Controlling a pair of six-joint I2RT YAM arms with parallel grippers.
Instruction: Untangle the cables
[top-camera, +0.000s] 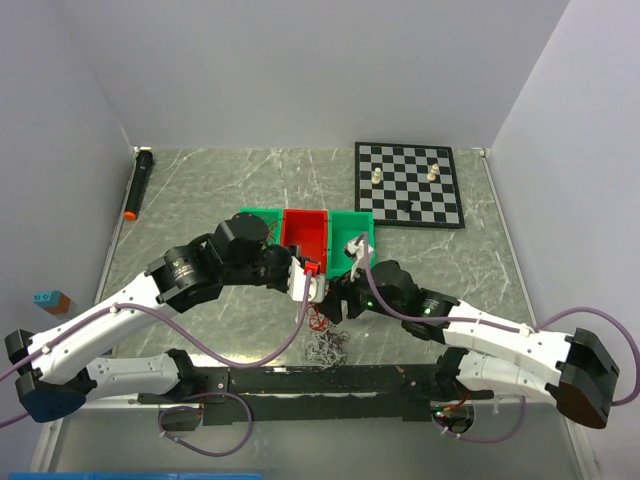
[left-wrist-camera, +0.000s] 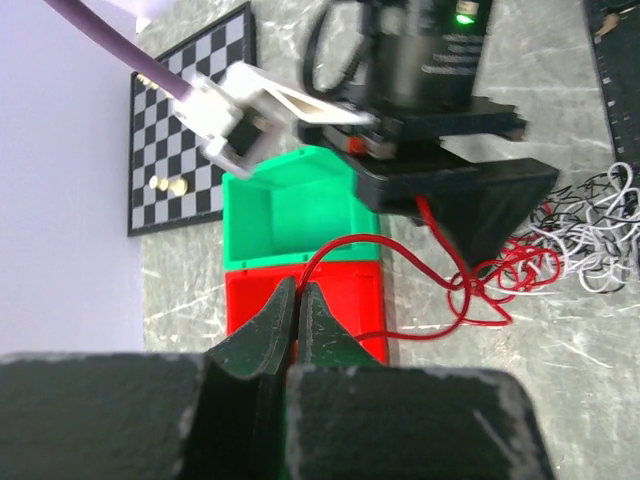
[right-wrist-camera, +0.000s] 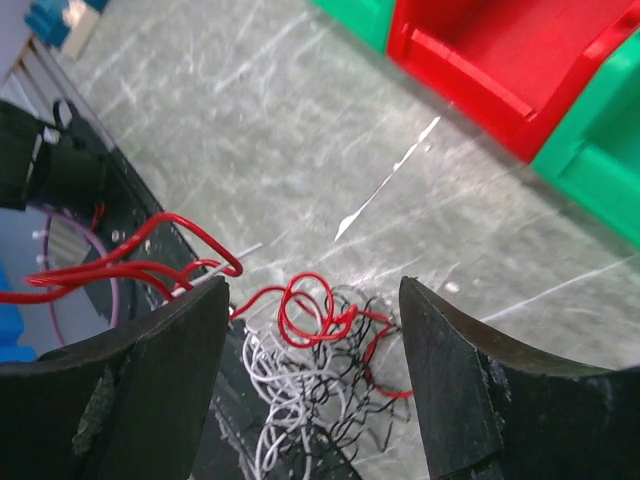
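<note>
The cables lie as a tangle (top-camera: 325, 345) of thin red, white and black wires near the table's front edge. My left gripper (left-wrist-camera: 297, 292) is shut on one red wire (left-wrist-camera: 340, 245). That wire arcs over the red bin (left-wrist-camera: 350, 300) to red loops (left-wrist-camera: 500, 280) beside the black and white bunch (left-wrist-camera: 600, 225). In the top view the left gripper (top-camera: 310, 272) sits at the red bin's front. My right gripper (right-wrist-camera: 315, 285) hangs open over the tangle, its fingers (right-wrist-camera: 150, 370) on either side of the red loops (right-wrist-camera: 305, 305), white wires (right-wrist-camera: 280, 390) and black wires (right-wrist-camera: 350, 400), holding nothing.
A red bin (top-camera: 305, 228) stands between two green bins (top-camera: 258, 218) (top-camera: 350, 232) at mid-table. A chessboard (top-camera: 410, 185) with a few pieces lies at the back right. A black torch with an orange tip (top-camera: 138, 185) is at the left wall, and coloured blocks (top-camera: 48, 298) are at the far left.
</note>
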